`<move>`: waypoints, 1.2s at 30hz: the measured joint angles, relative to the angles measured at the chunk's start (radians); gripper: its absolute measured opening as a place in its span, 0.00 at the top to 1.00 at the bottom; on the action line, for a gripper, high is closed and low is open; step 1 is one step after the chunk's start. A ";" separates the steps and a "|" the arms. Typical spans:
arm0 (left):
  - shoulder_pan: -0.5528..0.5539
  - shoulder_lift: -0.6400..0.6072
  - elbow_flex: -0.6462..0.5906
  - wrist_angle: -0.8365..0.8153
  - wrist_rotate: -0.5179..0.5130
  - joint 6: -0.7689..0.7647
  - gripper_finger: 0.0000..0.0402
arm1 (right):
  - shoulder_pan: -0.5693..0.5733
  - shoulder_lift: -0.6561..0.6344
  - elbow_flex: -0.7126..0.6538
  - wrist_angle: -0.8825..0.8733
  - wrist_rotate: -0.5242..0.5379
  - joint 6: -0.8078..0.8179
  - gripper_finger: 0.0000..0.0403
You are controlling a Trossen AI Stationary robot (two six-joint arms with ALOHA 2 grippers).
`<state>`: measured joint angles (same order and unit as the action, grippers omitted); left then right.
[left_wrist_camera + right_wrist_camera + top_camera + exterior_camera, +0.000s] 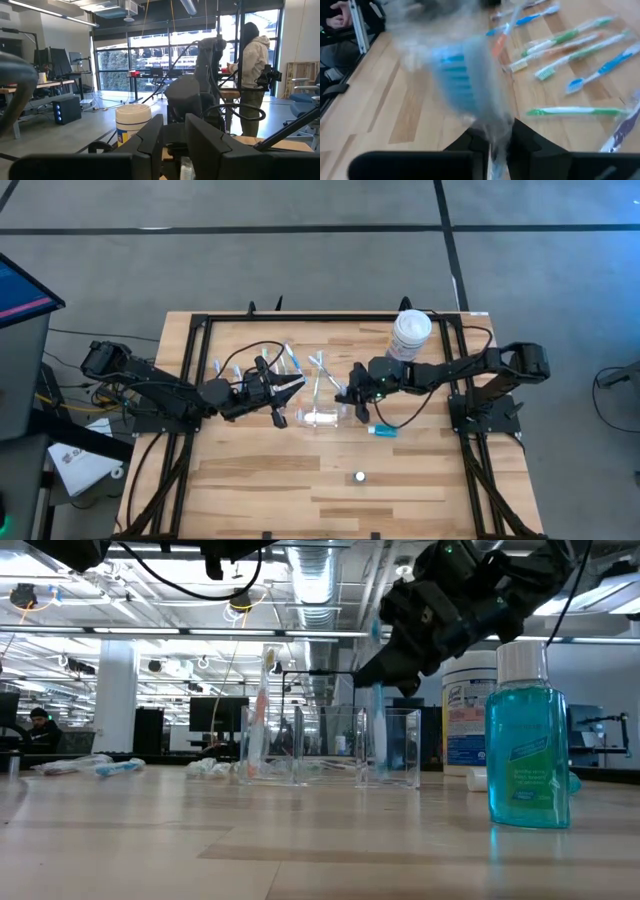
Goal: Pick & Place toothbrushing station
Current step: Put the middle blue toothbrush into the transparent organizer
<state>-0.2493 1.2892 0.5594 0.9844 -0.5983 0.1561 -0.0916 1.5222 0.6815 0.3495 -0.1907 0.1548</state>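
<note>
Right fingers (pixel 492 142) pinching a blue toothbrush (pixel 465 80) by the handle, head up beyond the tips, probably for dropping into the clear cup (pixel 388 747) below; left fingers (pixel 172 145) parted some, nothing visibly between.

Light wooden slatted table (pixel 300 490) in a black frame, on grey floor. Left gripper (pixel 283 398) near table centre, just left of a clear plastic rectangular holder (pixel 322 418); finger state unclear. Right gripper (pixel 352 398) sits just above the holder's right end. Loose white-and-blue toothbrushes (pixel 290 360) scattered behind the left gripper. Small blue-ended clear bottle (pixel 382 430) lies right of holder. Large white round tub (pixel 410 335) at back right. Small white-capped blue bottle (pixel 360 476) near front.
</note>
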 joint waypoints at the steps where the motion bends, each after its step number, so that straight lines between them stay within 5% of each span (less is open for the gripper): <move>1: 0.000 0.000 0.000 0.000 0.000 0.000 0.81 | 0.000 -0.001 0.000 0.001 -0.001 -0.004 0.89; 28: 0.000 0.000 0.000 -0.001 0.000 0.000 0.81 | -0.059 -0.024 0.001 -0.059 -0.129 -0.035 0.87; 36: 0.000 0.000 0.000 -0.001 0.000 0.000 0.81 | -0.062 -0.026 0.002 -0.090 -0.138 -0.044 0.72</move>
<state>-0.2493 1.2892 0.5594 0.9833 -0.5983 0.1562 -0.1535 1.4963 0.6830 0.2592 -0.3283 0.1108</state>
